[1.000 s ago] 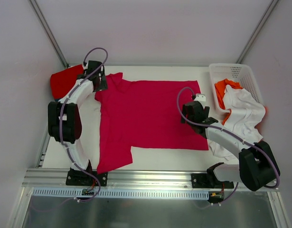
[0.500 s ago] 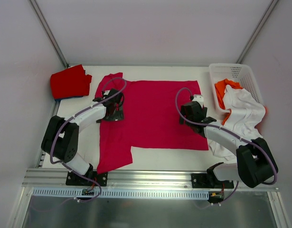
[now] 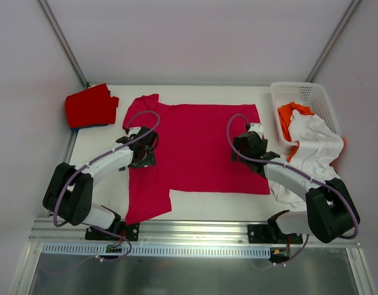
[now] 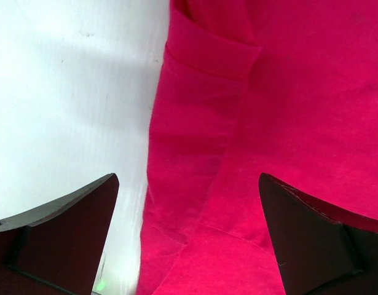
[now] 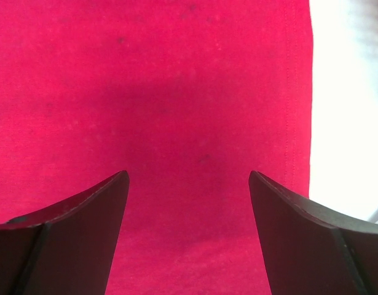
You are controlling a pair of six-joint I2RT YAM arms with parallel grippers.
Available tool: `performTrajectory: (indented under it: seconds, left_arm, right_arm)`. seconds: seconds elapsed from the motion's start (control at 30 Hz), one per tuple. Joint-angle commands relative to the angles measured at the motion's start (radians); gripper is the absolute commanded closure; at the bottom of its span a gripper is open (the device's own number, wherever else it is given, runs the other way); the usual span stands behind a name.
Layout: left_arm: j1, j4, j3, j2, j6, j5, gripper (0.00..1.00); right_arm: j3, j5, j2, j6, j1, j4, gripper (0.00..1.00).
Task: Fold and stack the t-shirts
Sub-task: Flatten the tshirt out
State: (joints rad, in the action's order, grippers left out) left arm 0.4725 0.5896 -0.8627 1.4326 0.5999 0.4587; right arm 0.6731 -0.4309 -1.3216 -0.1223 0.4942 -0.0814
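The large crimson-pink t-shirt lies spread flat on the white table; its cloth also fills the left wrist view and the right wrist view. My left gripper is open and empty, low over the shirt's left edge where a folded sleeve seam shows. My right gripper is open and empty, low over the shirt near its right hem. A folded red t-shirt lies at the back left. White and orange t-shirts spill from the basket.
A white plastic lattice basket stands at the back right corner. The white table shows in front of the shirt, and again to the left of the shirt in the left wrist view.
My left gripper has swung from the back left corner by the red shirt forward and right to the crimson shirt's left edge. The shirt's upper left sleeve has not shifted. The right arm barely moved.
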Motion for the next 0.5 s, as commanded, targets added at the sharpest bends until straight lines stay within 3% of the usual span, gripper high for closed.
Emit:
performTrajectory:
  seconds: [0.0,0.47]
  left_arm:
    - [0.006,0.035,0.017,-0.001,0.034,0.052,0.01]
    - [0.005,0.049,-0.030,0.100,0.072,0.077,0.01]
  right_arm:
    - [-0.003,-0.041,0.009,0.021,-0.005,0.025,0.17]
    - [0.003,-0.031,-0.022,0.027,-0.023,0.029,0.17]
